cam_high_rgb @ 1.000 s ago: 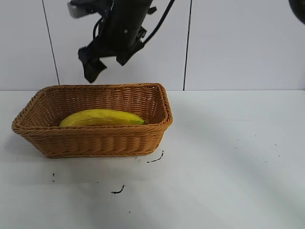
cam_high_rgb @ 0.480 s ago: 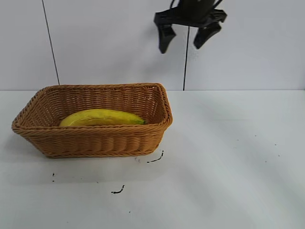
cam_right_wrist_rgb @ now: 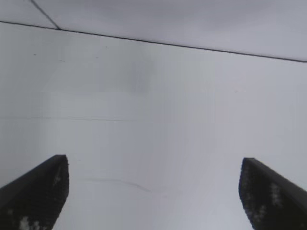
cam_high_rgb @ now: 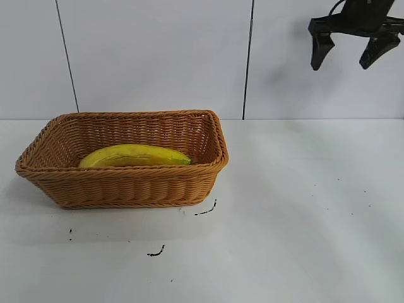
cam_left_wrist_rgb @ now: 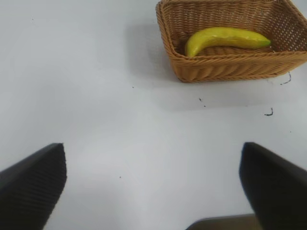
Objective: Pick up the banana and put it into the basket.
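The right arm has swung away from above the basket and now reaches in from the upper right of the exterior view, raised high in front of the pale wall. Its black right claw (cam_high_rgb: 341, 63) points down toward the white table (cam_high_rgb: 303, 221). The two fingers (cam_high_rgb: 318, 53) stand wide apart, holding and touching nothing. The right wrist view shows the same: both fingertips are spread to the edges, with only bare table and wall between them. The rectangular, tan-brown woven wicker basket (cam_high_rgb: 136, 186) sits on the table well below this claw and far off to its side, toward the left of the exterior view. The long, curved, bright yellow banana (cam_high_rgb: 134, 155) lies inside the basket on its floor, lengthwise, with its small green tip toward the claw's side. A few small dark marks (cam_high_rgb: 206, 209) dot the table just in front of the basket. The left claw (cam_left_wrist_rgb: 152, 146) shows only in its own wrist view. It is also spread wide and empty above bare table, with the basket and banana well beyond it.
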`<act>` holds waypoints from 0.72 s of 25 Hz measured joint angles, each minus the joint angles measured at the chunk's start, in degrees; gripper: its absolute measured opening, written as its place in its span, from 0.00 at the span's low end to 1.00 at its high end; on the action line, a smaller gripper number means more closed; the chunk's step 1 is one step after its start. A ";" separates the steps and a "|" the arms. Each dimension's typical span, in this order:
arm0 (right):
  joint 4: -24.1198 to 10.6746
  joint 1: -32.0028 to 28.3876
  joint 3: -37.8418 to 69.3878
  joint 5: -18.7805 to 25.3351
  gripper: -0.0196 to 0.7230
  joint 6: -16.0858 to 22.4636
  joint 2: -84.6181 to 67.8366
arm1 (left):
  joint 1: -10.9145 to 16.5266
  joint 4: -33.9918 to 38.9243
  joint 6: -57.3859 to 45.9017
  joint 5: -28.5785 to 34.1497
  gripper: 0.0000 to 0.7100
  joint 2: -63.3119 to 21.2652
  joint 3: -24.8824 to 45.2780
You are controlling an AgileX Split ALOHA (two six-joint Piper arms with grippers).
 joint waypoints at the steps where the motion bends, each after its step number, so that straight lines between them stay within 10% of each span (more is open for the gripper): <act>1: -0.03 -0.18 0.54 0.00 0.95 0.16 -0.26 | 0.00 0.00 0.00 0.00 0.98 0.00 0.00; 18: 1.18 -0.37 49.96 -0.02 0.95 1.29 -38.00 | 0.00 0.00 0.00 0.00 0.98 0.00 0.00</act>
